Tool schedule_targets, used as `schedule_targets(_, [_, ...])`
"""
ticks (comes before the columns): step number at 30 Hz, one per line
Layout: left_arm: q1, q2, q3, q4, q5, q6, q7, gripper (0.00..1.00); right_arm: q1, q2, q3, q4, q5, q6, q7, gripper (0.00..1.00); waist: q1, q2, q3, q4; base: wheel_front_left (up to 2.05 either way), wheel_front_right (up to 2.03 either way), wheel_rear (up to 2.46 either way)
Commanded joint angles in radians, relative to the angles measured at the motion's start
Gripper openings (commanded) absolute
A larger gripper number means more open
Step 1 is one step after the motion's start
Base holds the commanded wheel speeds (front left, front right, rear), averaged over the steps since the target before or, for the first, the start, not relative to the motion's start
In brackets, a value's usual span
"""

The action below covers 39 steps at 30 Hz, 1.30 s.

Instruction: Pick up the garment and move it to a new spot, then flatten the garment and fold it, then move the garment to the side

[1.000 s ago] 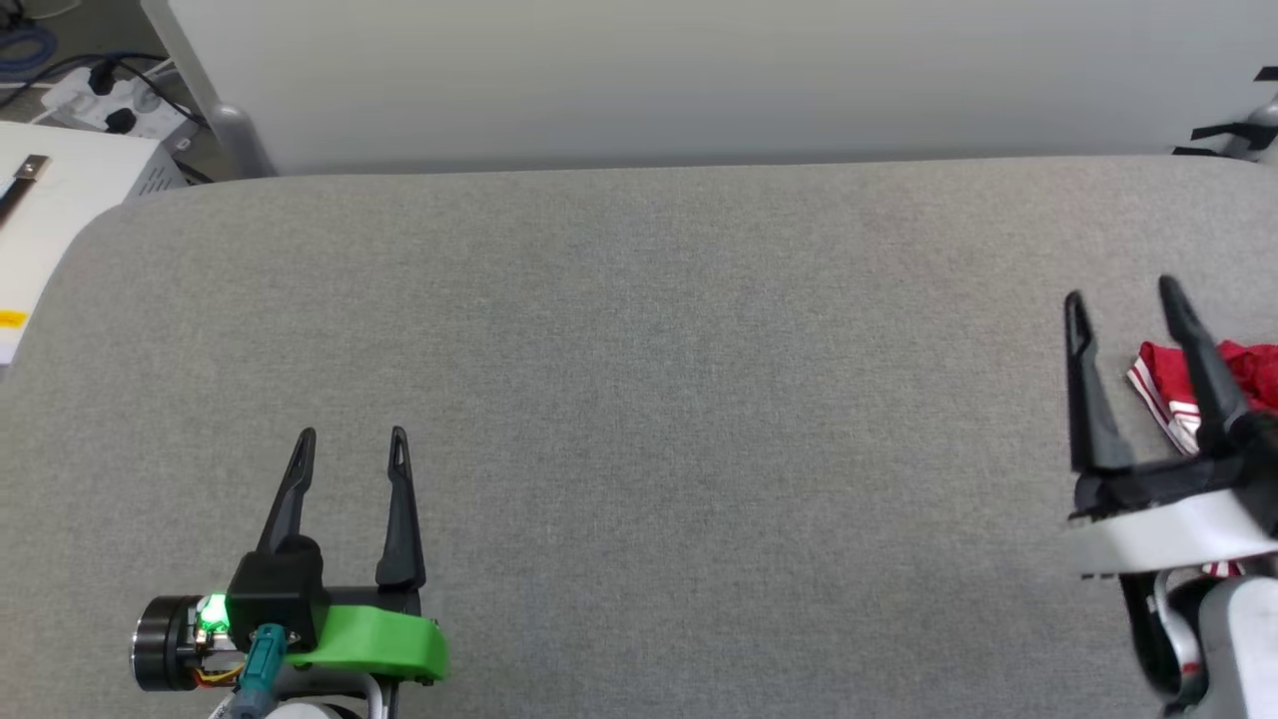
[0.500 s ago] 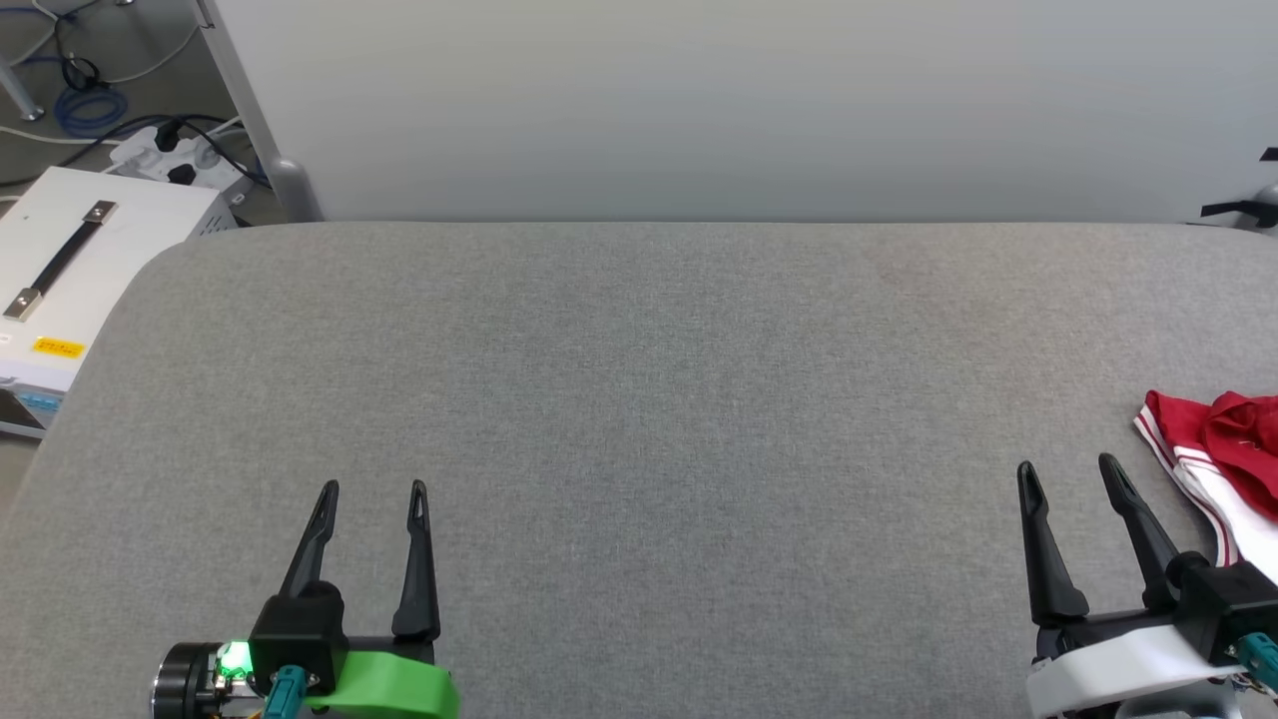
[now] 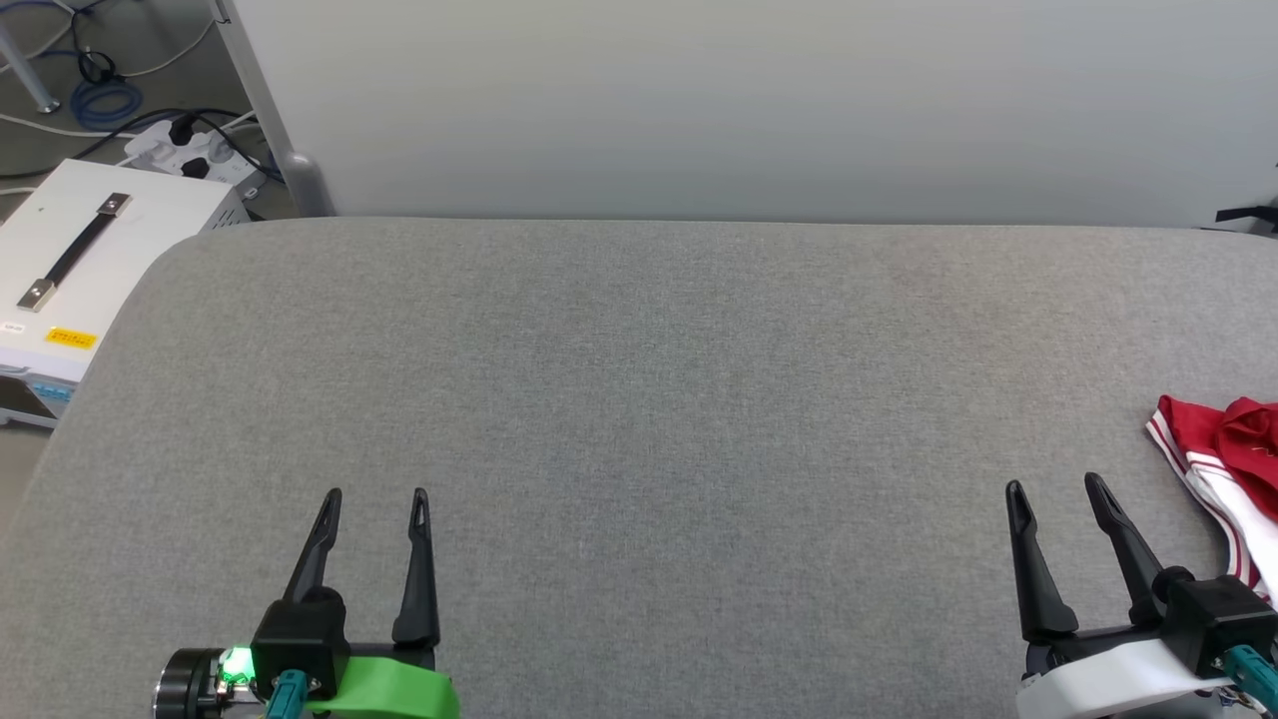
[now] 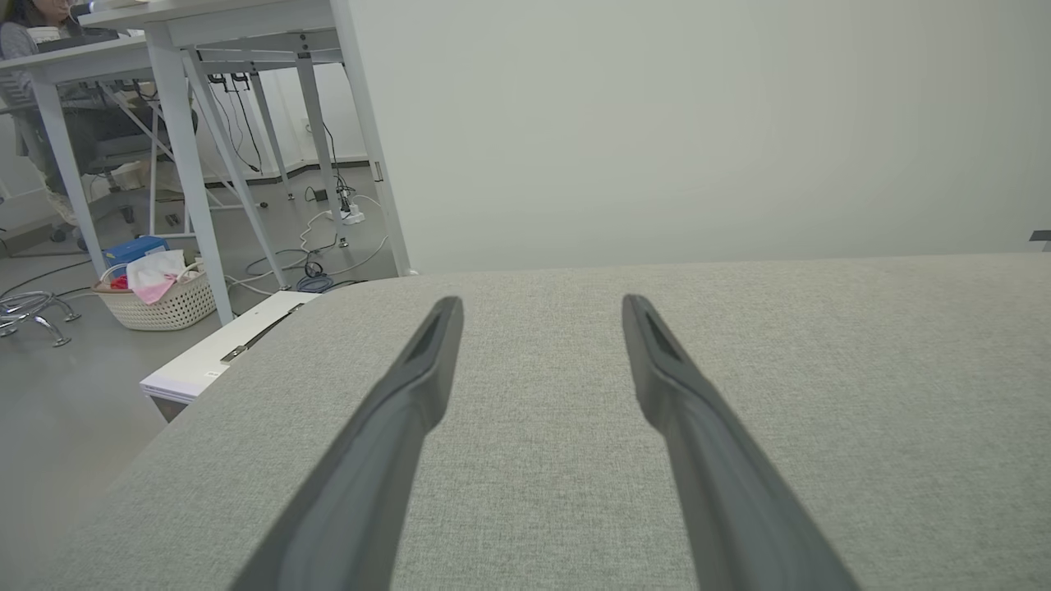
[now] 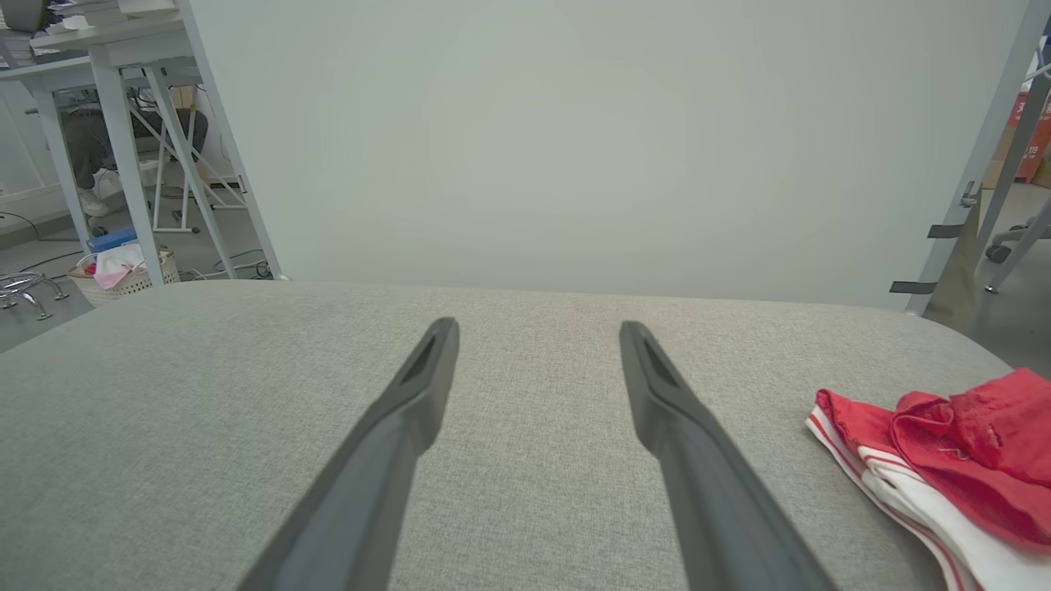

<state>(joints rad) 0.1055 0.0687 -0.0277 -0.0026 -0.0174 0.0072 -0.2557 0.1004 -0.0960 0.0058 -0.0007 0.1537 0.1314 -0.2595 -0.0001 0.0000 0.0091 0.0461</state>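
Both pairs of jaws were seen spread wide with nothing between them. The left gripper was held low over the near left of the grey table, and the right gripper low over the near right, all fingers pointed away from the robot.

A second before, the right gripper had been raised beside the garment, one finger crossing in front of it. Since then it had been drawn back clear of the cloth, still empty. The head camera had been tilted too, so part of the shift was the camera's. The left gripper had hardly been moved.

The garment was left bunched at the table's right edge, just beyond the right gripper and apart from it. Red folds were heaped over a white sleeve with striped trim, and the rest was cut off by the frame. Such a scene could be fitted to a garment waiting to be picked up or to one already set aside, though no neat fold was seen.

No obstacle was seen between the right fingers and the cloth. A white panel was stood behind the table. A white box with a black handle and a power strip were kept on the floor off the far left corner.
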Motion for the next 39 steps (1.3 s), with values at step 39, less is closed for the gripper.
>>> schedule_targets(39, [-0.029,-0.005,0.007,0.0,0.005,-0.002,0.07,0.0,-0.027,0.012,-0.002,0.0,-0.042,0.0,0.07,0.0,0.0001,0.0,-0.002,-0.012,0.0,0.0,0.0])
